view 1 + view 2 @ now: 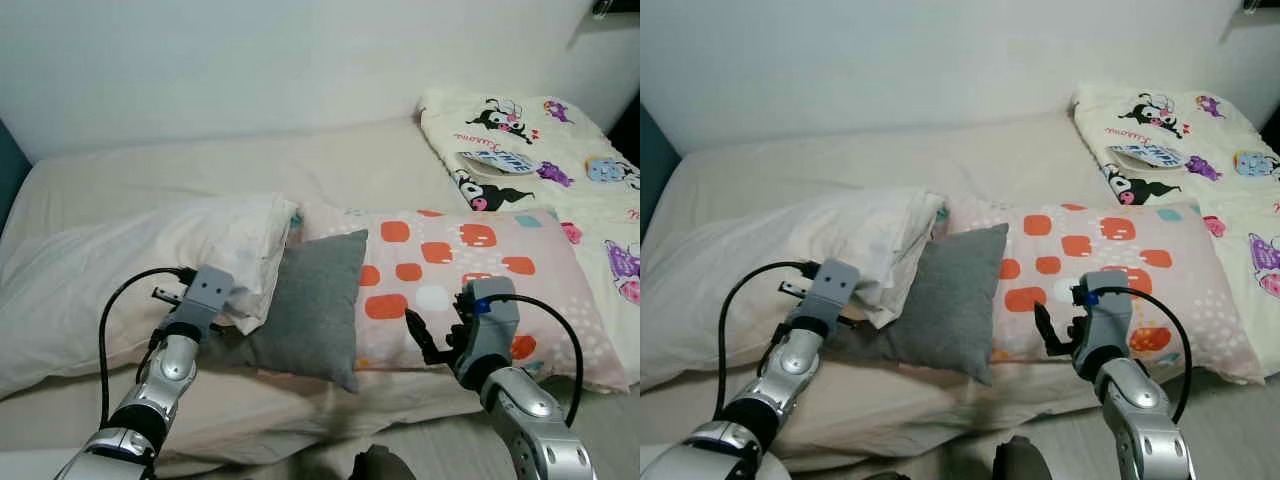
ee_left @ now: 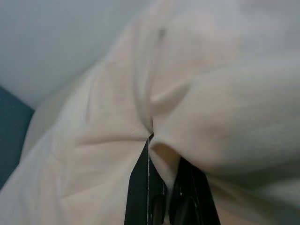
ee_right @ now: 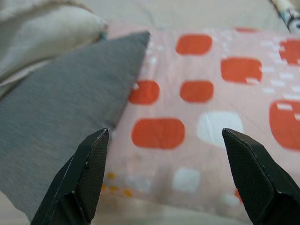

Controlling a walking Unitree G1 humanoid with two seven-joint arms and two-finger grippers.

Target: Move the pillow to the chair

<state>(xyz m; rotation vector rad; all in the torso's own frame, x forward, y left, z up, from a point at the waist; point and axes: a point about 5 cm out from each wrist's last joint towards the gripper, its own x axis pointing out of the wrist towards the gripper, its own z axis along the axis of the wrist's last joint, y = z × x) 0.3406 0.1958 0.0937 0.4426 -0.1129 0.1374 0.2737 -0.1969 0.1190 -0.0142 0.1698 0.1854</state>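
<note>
The grey pillow (image 1: 310, 305) lies on the bed (image 1: 200, 170), between a white pillow (image 1: 110, 265) and a pink spotted pillow (image 1: 470, 285). The left gripper (image 2: 161, 187) pinches white fabric. The right gripper (image 3: 171, 176) is wide open and holds nothing, near the pink spotted pillow.

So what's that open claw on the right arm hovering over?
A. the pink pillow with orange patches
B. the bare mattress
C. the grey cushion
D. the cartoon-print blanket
A: the right gripper has its two black fingers spread wide, with the pink pillow and its orange patches lying between them; the grey cushion lies off to one side.
</note>
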